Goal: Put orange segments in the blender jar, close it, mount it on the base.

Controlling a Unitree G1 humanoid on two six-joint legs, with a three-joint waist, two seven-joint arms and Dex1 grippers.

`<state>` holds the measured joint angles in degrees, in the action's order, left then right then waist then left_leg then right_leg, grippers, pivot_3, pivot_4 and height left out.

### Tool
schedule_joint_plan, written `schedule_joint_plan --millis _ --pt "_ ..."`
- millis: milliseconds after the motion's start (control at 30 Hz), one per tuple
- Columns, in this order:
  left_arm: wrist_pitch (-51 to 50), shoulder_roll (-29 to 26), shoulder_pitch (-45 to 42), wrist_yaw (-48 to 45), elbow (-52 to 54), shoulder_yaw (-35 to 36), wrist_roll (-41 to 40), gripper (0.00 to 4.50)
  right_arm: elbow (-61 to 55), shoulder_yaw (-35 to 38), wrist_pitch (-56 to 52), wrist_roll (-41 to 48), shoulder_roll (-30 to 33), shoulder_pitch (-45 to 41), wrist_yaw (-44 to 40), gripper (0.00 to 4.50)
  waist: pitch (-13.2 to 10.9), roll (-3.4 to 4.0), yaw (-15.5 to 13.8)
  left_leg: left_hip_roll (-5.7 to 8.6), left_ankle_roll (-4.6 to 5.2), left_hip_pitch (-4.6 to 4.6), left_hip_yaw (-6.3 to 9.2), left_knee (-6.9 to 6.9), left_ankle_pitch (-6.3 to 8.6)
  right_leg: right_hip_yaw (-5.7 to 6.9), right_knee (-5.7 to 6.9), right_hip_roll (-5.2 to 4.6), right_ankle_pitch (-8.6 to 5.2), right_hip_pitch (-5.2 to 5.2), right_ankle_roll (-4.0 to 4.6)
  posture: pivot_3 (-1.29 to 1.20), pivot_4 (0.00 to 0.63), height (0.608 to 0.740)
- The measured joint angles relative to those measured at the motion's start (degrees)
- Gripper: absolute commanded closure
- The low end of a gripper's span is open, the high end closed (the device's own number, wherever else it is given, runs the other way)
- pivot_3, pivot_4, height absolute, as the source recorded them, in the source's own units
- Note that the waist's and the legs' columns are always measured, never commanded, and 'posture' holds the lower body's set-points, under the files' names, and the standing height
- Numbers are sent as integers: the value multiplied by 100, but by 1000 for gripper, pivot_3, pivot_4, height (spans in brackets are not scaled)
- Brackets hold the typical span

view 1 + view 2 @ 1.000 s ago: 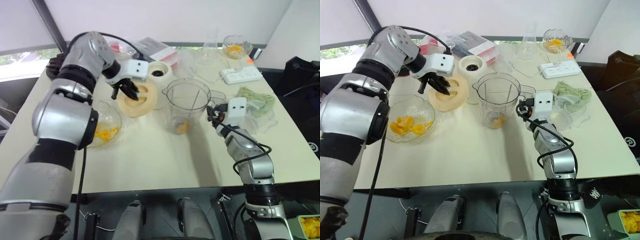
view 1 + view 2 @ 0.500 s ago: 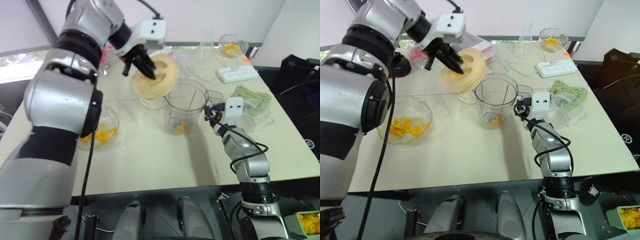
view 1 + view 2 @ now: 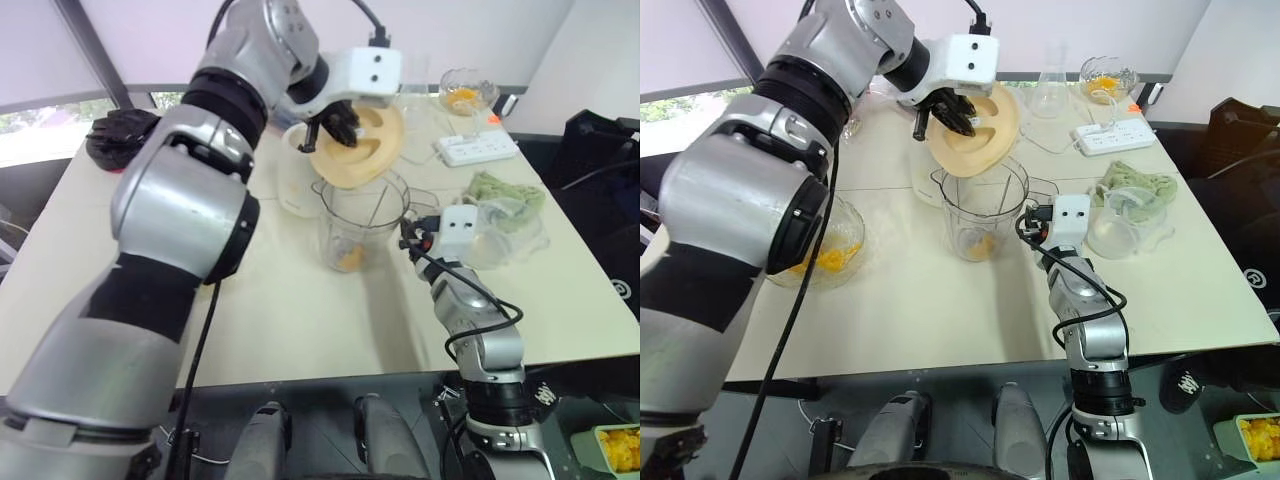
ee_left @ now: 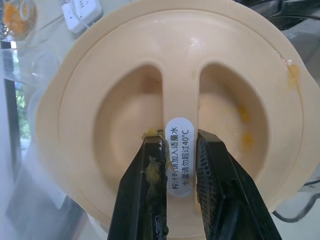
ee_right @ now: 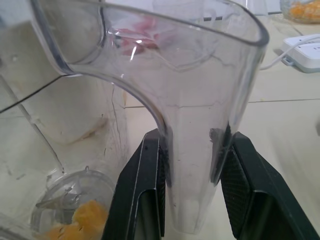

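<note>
Blender jar (image 3: 983, 212) stood upright mid-table, a few orange segments (image 3: 981, 245) already lying at its bottom by the blade hub. And the lid was on the move! A second before, the cream lid (image 3: 975, 130) sat low, off to the robot's left of the jar and close to the cream-white base (image 3: 294, 180); at this moment it hung tilted just above the jar's open mouth, its lower edge nearly at the rim but not seated. The left gripper (image 4: 177, 150) carried it, both black fingers (image 4: 152, 170) pinched tight on the labelled centre rib of the lid. On the jar's right side, the right gripper (image 5: 192, 160) clamped the clear side handle (image 5: 195, 130) from both sides, steadying the jar; it had barely shifted. The glass bowl (image 3: 840, 250) with the remaining segments lay to the left of the jar, partly behind the left arm. A power strip (image 3: 1116, 136) and a small glass bowl (image 3: 1107, 80) of orange bits sat well beyond the jar, on the far right.

So, by my reading, loading looked finished and closing was the step in hand. The lid needed levelling and centring over the rim before pressing down; the tilt could catch the pour spout. Mounting on the base remained.
</note>
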<state>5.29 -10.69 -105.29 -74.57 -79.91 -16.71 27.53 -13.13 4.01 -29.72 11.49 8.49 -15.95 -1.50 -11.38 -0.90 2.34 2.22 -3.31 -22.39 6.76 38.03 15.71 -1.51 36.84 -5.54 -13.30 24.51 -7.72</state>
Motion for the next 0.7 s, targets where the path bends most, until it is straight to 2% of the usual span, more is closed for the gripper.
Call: schedule_joint_plan --millis 267,700 --pt "-517 451 14 -1027 -44 241 -280 4243 -174 12 -195 5 18 51 -86 3585 -1 2 37 1 0 0 -1 0 0 -1 -1 0 -1 0 0 0 150 740" --pt "-480 521 172 -1625 32 41 -172 4243 -446 56 -541 2 123 134 -259 3585 0 3 22 1 0 5 0 4 0 -2 12 0 -1 -1 0 0 150 740"
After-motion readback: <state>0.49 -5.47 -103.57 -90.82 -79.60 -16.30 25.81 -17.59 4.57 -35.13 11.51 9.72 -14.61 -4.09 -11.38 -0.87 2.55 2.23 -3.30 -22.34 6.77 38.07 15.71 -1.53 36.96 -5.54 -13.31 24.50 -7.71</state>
